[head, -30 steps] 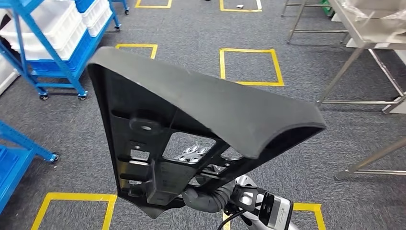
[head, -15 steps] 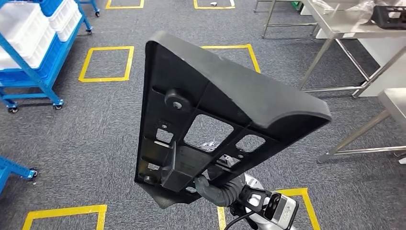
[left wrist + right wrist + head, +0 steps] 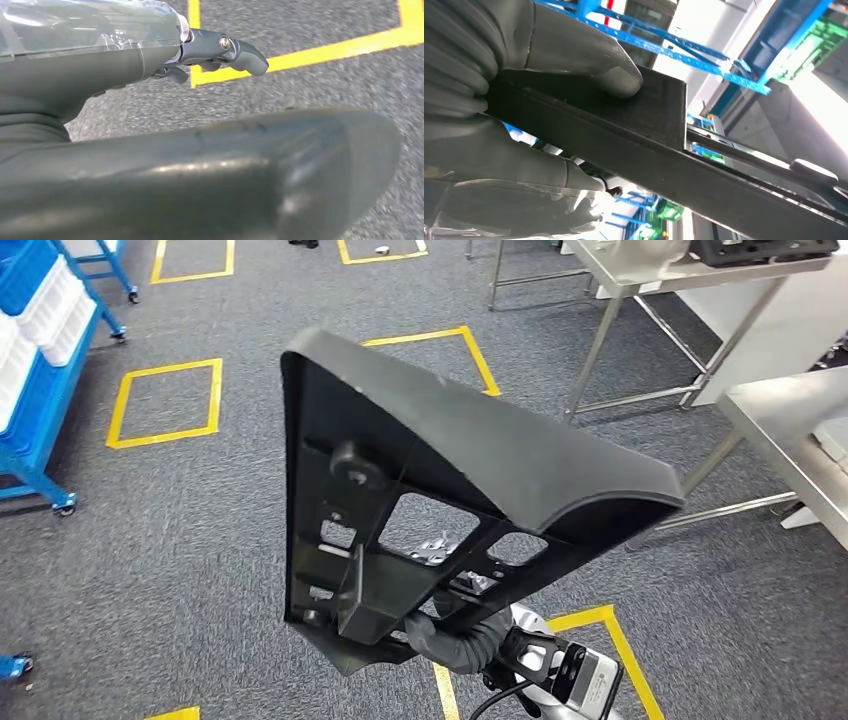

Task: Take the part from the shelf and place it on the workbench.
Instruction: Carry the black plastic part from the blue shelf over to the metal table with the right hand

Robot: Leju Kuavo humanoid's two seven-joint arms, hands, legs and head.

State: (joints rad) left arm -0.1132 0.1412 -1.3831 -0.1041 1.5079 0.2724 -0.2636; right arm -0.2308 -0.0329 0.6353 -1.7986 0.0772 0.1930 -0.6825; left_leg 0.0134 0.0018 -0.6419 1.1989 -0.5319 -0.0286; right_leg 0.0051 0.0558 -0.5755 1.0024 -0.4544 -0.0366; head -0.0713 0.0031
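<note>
The part [image 3: 480, 450] is a large black plastic panel, triangular, with ribs and cut-outs on its inner face. It stands upright in the middle of the head view, above grey carpet. My right hand [image 3: 447, 638] grips its lower edge from underneath. In the right wrist view the thumb of that hand [image 3: 499, 65] presses on a black rib of the part [image 3: 664, 145]. My left hand [image 3: 100, 55] hangs over the carpet, holding nothing, with its fingers [image 3: 245, 52] apart. A steel workbench [image 3: 780, 430] stands at the right edge.
A second steel bench [image 3: 640, 275] with a black tray [image 3: 760, 250] stands at the back right. A blue wheeled shelf rack [image 3: 40, 370] with white bins is at the far left. Yellow tape squares [image 3: 165, 400] mark the carpet.
The camera has turned right: the blue racks have slid off to the left and the steel benches have come in at the right. The part stays held in my right hand.
</note>
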